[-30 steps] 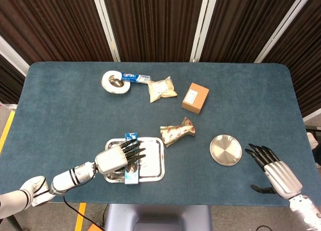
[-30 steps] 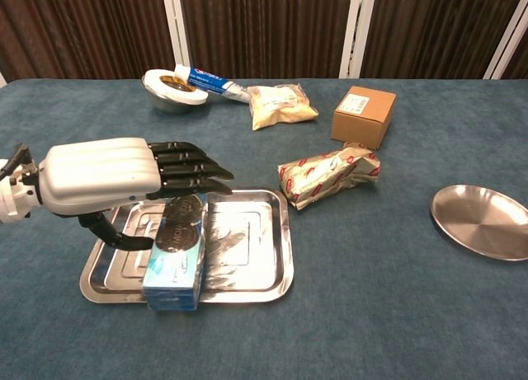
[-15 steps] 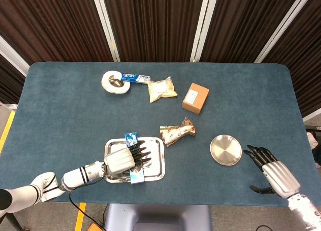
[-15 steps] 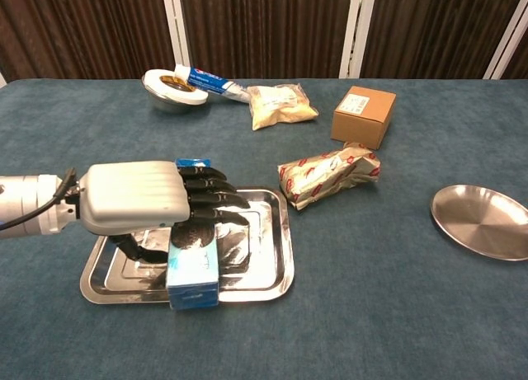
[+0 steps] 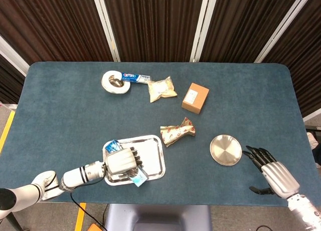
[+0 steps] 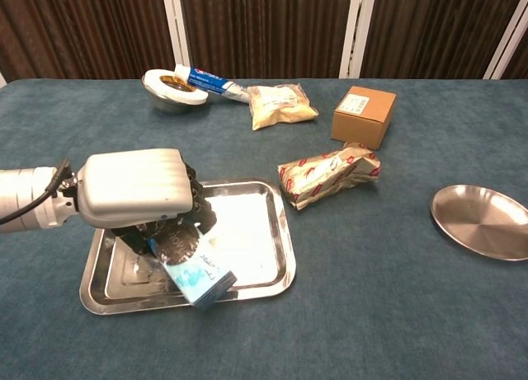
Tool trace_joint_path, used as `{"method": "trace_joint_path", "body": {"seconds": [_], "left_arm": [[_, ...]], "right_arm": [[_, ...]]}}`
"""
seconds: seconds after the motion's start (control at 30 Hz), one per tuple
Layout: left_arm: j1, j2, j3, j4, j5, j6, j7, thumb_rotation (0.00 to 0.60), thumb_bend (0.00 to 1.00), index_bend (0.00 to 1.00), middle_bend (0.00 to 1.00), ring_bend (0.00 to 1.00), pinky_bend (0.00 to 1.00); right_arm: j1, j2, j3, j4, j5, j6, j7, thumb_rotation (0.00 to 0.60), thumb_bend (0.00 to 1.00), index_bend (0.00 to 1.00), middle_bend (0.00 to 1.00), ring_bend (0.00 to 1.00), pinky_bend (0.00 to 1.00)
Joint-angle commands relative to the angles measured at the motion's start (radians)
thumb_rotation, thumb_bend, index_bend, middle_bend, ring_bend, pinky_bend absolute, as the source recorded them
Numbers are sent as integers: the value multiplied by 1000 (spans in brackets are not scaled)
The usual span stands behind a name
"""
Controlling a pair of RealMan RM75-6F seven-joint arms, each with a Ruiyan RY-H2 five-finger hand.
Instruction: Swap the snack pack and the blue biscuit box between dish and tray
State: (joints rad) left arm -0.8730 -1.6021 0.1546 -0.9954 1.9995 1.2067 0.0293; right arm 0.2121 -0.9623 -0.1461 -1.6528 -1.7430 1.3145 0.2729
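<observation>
The blue biscuit box [image 6: 195, 274] lies tilted across the left half of the steel tray [image 6: 257, 252], one end over the tray's near rim. My left hand [image 6: 132, 189] sits on top of it with fingers curled around it, gripping it. In the head view both ends of the blue biscuit box [image 5: 138, 179] stick out from under the left hand [image 5: 122, 162]. The red-and-white snack pack [image 5: 178, 131] lies on the cloth between the tray [image 5: 150, 158] and the round metal dish [image 5: 225, 150]. My right hand [image 5: 273, 173] hovers beside the dish, fingers spread, holding nothing.
At the back stand a brown cardboard box [image 5: 195, 97], a pale yellow pouch [image 5: 162, 89], and a white bowl [image 5: 115, 83] with a toothpaste box [image 5: 137, 78] leaning on it. The table's near edge runs just below the tray.
My left hand has dropped onto the blue box and curled its fingers around it. The box has turned from lengthwise to diagonal. The right hand has barely moved.
</observation>
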Motion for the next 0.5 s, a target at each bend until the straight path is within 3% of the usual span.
{"method": "trace_joint_path", "body": {"seconds": [0.03, 0.23, 0.5], "left_arm": [[2, 0, -8, 11, 0, 37, -8, 600, 387, 809, 840, 646, 685], [-20, -15, -47, 5, -16, 69, -16, 600, 389, 808, 840, 648, 686], [-147, -167, -177, -6, -92, -40, -26, 600, 388, 805, 832, 646, 683]], "right_arm": [[1, 0, 0, -1, 0, -4, -2, 600, 259, 0, 0, 0, 0], [11, 5, -2, -6, -1, -21, 12, 600, 259, 0, 0, 0, 0], [47, 22, 0, 21, 1, -57, 130, 600, 259, 0, 0, 0, 0]]}}
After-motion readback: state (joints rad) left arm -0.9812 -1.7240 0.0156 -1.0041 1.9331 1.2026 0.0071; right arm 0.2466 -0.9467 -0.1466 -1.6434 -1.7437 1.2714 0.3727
